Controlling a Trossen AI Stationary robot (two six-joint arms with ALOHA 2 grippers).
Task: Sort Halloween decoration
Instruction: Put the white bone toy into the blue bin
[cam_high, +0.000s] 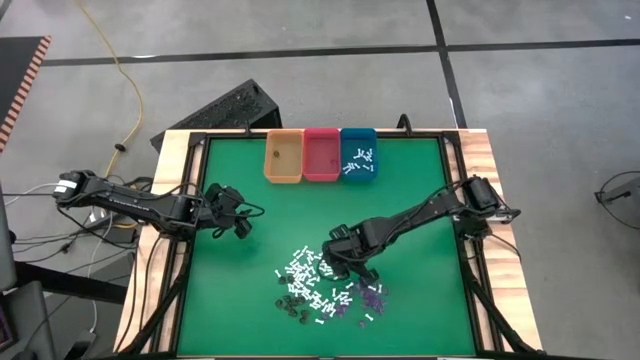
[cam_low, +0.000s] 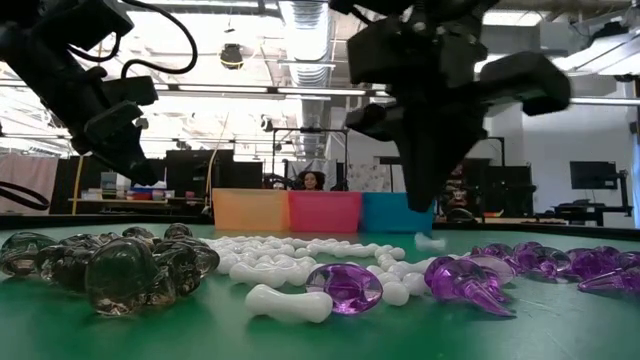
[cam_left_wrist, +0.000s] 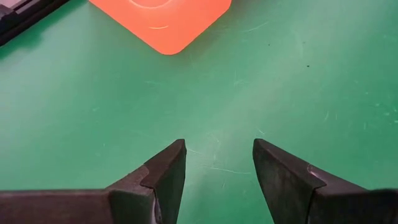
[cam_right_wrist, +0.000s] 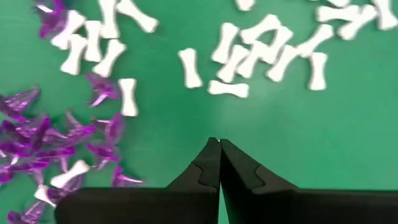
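The right gripper (cam_right_wrist: 219, 144) hovers over the Halloween decoration (cam_high: 322, 289) scattered mid-table, fingers closed on nothing; it should reopen, straddle one white bone (cam_right_wrist: 189, 68), then pinch; the left gripper (cam_left_wrist: 217, 163) waits open near the orange bin (cam_high: 283, 157).

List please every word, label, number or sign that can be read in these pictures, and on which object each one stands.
None can be read.
Orange bin, pink bin, blue bin: no lettering shows.
White bones, purple pieces, dark pieces: no marks.
Green mat: plain.
Room behind the table in the low view: screens and walls show no readable text.
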